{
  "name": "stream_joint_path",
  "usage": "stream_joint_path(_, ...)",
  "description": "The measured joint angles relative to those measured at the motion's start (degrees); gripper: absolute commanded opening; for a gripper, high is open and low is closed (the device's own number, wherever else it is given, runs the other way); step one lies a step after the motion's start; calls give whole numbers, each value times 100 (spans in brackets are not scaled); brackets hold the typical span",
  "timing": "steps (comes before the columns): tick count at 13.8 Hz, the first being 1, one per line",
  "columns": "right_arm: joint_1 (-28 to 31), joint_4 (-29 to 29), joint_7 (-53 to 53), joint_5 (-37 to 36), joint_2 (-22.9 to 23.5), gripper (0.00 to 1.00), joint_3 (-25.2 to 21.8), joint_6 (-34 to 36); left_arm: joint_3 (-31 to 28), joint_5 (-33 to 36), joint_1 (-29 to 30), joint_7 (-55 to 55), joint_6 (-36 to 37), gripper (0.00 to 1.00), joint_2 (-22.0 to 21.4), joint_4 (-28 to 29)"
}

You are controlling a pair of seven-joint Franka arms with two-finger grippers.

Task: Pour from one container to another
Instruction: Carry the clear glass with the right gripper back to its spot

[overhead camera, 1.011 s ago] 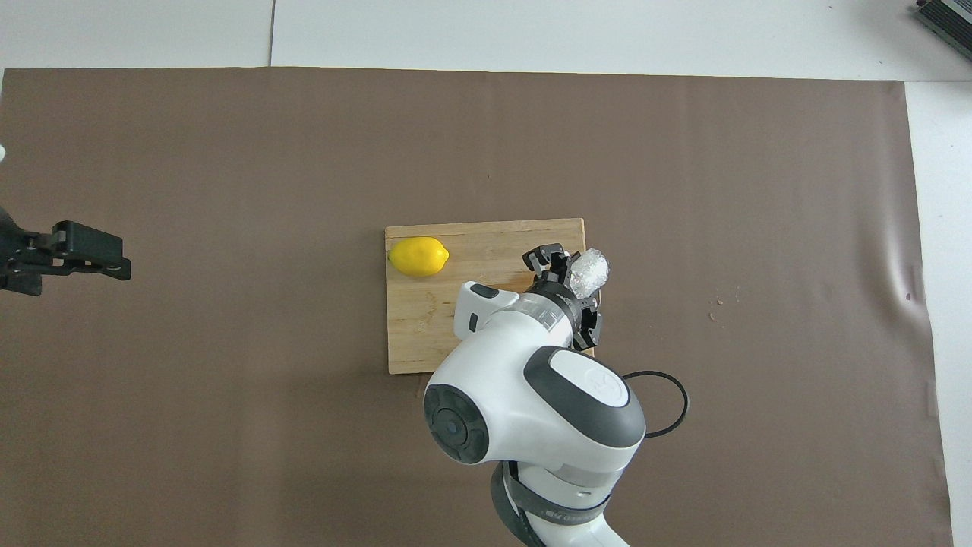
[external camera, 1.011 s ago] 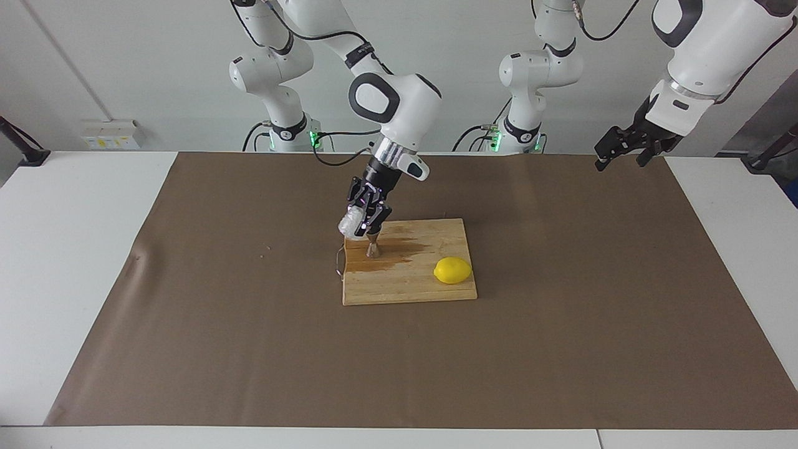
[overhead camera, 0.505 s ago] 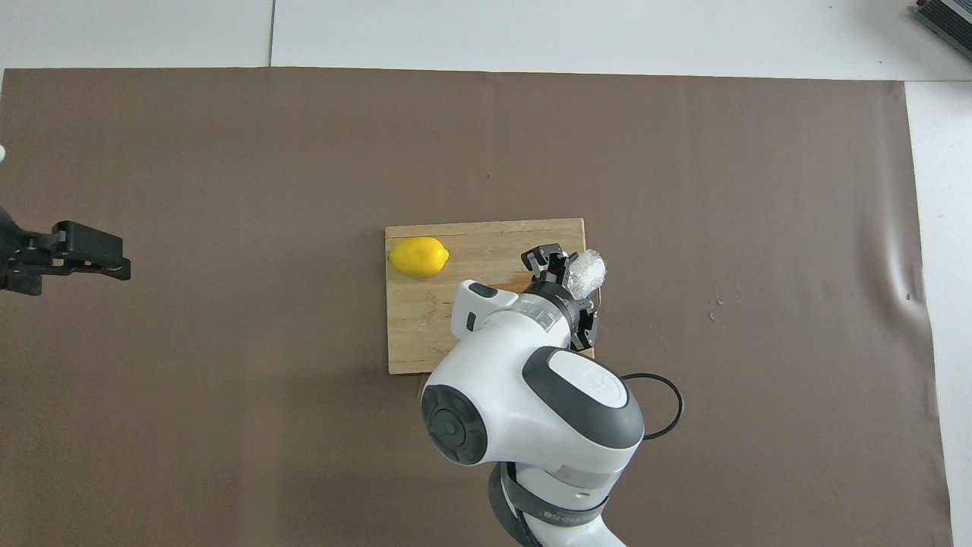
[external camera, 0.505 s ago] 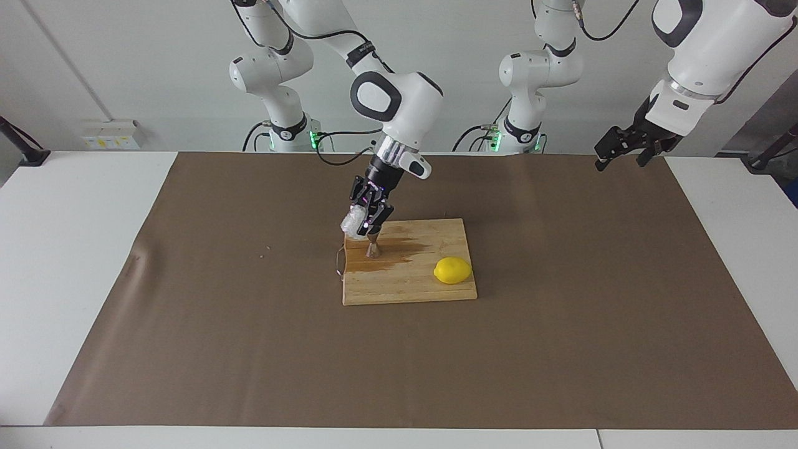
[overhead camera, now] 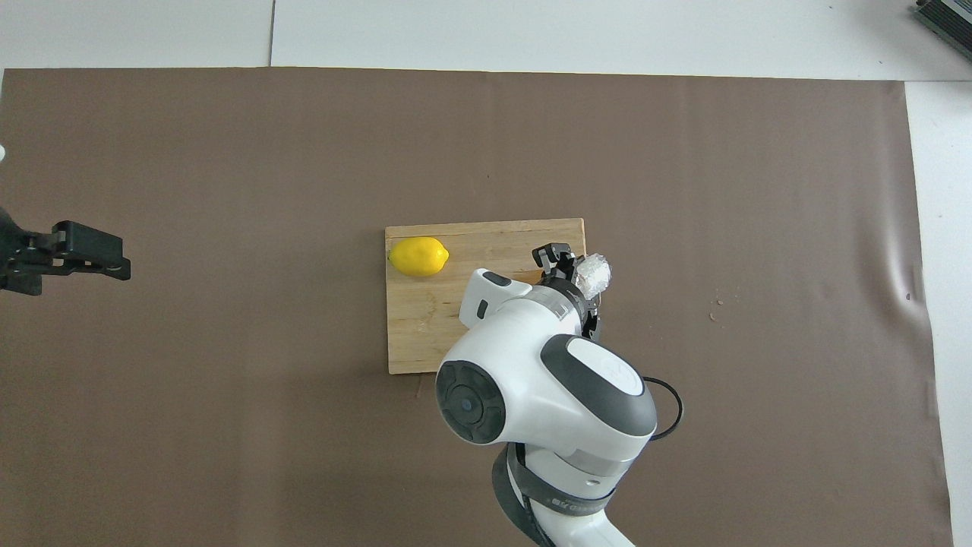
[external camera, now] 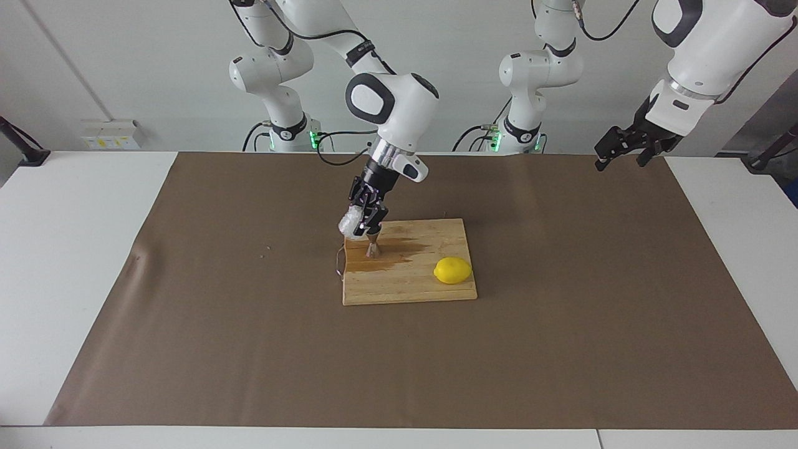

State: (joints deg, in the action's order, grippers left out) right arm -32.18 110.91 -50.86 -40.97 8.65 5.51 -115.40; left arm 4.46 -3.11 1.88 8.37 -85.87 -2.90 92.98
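My right gripper (external camera: 365, 218) is shut on the squat, whitish ribbed cup (external camera: 350, 223) and holds it tilted just above the small steel jigger (external camera: 372, 249). The jigger stands upright on the wooden cutting board (external camera: 405, 288), near the middle of the board's edge toward the right arm's end. In the overhead view the cup (overhead camera: 593, 273) shows beside the right gripper (overhead camera: 571, 267), and the arm hides the jigger. My left gripper (external camera: 620, 163) is open and empty, and waits raised over the brown mat's edge at the left arm's end; it also shows in the overhead view (overhead camera: 106, 258).
A yellow lemon (external camera: 452, 270) lies on the board toward the left arm's end. A dark wet stain (external camera: 402, 248) spreads on the board beside the jigger. A thin black cable loops out from the right arm.
The right arm's wrist has shifted and turned a little. The cup stays tilted over the jigger in nearly the same spot. The left arm has not moved.
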Motion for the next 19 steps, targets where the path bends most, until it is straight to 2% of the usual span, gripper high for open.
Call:
stream_joint_path(9, 722, -26, -489, 1010, -164, 0, -4, 17, 0, 0, 0, 0, 0, 100, 0, 0)
stream_joint_path(19, 2225, 212, -2020, 2629, -246, 0, -13, 27, 0, 0, 0, 0, 0, 100, 0, 0)
